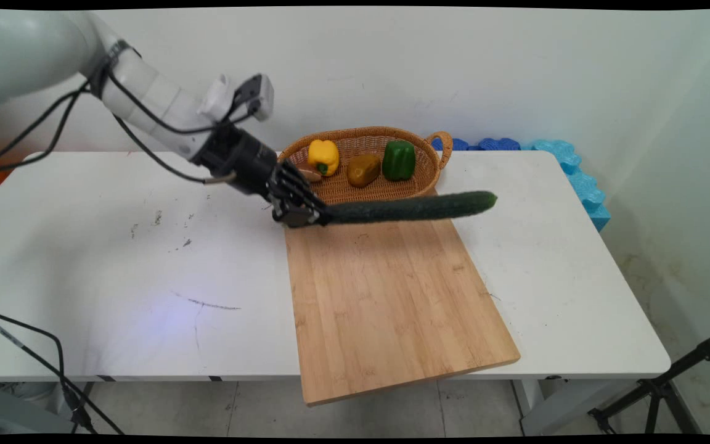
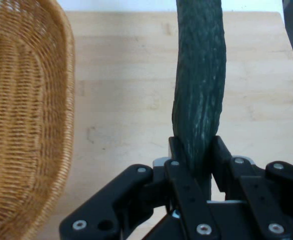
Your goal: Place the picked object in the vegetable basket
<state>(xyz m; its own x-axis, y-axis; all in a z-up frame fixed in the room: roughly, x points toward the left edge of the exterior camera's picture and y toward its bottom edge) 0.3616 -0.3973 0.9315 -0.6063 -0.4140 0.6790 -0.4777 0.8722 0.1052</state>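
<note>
My gripper [image 1: 313, 216] is shut on one end of a long dark green cucumber [image 1: 413, 207]. It holds the cucumber level, well above the far end of the wooden cutting board [image 1: 386, 296], pointing right. In the hand view the cucumber [image 2: 200, 95] runs up from between the fingers [image 2: 176, 150] over the board [image 2: 121, 100]. A wicker basket [image 1: 435, 161] stands just behind the board, close to the gripper. It holds a yellow pepper [image 1: 323, 156], a brownish-yellow vegetable [image 1: 363, 170] and a green pepper [image 1: 399, 160].
The basket's rim [image 2: 61, 115] fills the left of the hand view. Blue foam pieces [image 1: 571, 169] lie along the table's far right edge. Black cables [image 1: 40, 351] hang at the table's near left corner. A black stand leg [image 1: 669, 382] is at the lower right, off the table.
</note>
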